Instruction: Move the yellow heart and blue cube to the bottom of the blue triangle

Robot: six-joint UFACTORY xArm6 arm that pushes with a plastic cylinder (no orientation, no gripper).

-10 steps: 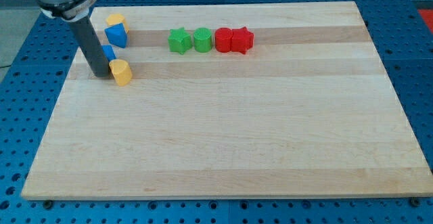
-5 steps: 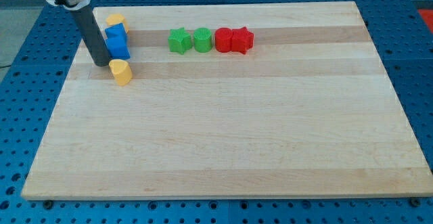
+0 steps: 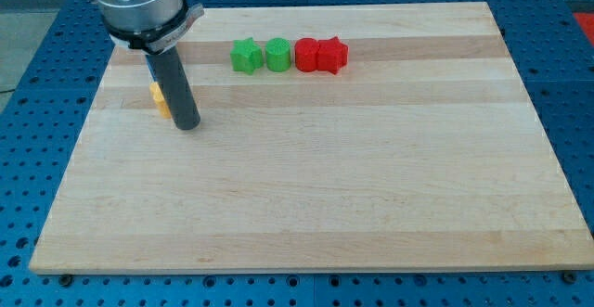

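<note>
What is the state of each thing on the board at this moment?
My tip: on the board, just right of the yellow block.
Yellow block: mostly hidden behind the rod; shape unclear.
Blue blocks: hidden.
Green blocks: side by side, touching.
Red blocks: side by side, touching.

wood board point(image 3: 325, 177) w/ coloured blocks point(image 3: 289, 55)

My tip point(image 3: 187, 126) has moved from the view's left of the yellow heart point(image 3: 159, 99) to its right. The rod now hides most of the heart and all the blue blocks.
</note>
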